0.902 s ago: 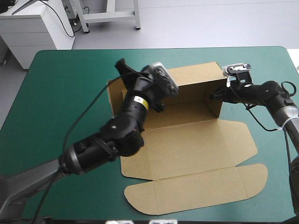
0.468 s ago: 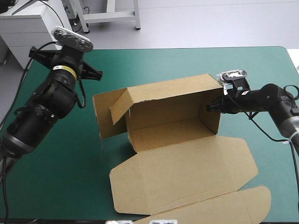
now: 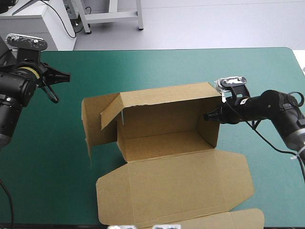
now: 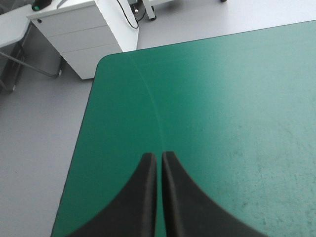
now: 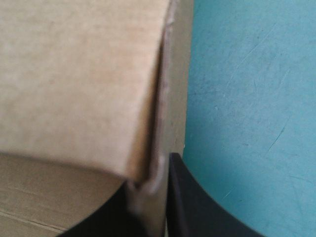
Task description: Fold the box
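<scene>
- My left claw (image 3: 61, 75) hangs over the teal-green cover (image 3: 157, 64) near the table's far left corner, tips pressed together, nothing in them.
- Open cover ahead of it runs to the left and far edges, and the claw is well apart from the box (image 3: 164, 129).
- My right claw (image 3: 208, 116) is clamped on the box's right wall, board between the black fingers (image 5: 182, 197).
- Box sits mid-table, with back and right walls raised and left flaps splayed open.
- Lid lies flat toward the near edge.
</scene>
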`<act>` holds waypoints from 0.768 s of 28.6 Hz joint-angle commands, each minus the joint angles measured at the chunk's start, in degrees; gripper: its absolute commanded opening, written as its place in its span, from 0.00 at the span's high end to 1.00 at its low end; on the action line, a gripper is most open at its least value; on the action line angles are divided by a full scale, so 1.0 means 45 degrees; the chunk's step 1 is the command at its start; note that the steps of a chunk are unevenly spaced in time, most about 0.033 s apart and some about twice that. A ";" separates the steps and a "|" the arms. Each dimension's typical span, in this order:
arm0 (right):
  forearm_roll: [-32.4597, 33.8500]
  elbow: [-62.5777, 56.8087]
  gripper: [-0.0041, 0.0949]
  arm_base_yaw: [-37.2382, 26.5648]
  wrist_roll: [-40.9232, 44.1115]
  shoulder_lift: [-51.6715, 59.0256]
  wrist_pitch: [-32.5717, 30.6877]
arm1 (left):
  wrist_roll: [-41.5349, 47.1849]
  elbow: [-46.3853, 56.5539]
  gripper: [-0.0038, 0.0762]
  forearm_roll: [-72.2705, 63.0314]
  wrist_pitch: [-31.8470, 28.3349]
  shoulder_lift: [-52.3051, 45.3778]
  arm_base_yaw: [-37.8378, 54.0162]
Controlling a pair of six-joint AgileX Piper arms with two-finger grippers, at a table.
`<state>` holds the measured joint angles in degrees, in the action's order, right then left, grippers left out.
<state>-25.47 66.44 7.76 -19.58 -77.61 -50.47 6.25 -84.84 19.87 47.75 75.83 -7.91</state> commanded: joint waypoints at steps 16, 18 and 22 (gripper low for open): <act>0.0025 0.0354 0.95 0.0302 0.0436 -0.1789 0.1683 | -0.2145 0.1391 0.94 -0.3741 -0.0603 -0.0408 0.1497; -0.0002 0.0354 0.95 0.0302 0.0436 -0.2131 0.2151 | -0.2169 0.1391 0.94 -0.3645 -0.0603 -0.0408 0.1497; -0.0002 0.0354 0.94 0.0302 0.0442 -0.2791 0.2605 | -0.2250 0.1391 0.94 -0.3380 -0.0556 -0.0354 0.1497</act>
<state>-26.05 67.53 8.93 -16.88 -89.50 -37.89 -3.71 -76.96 4.06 47.94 75.73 -1.22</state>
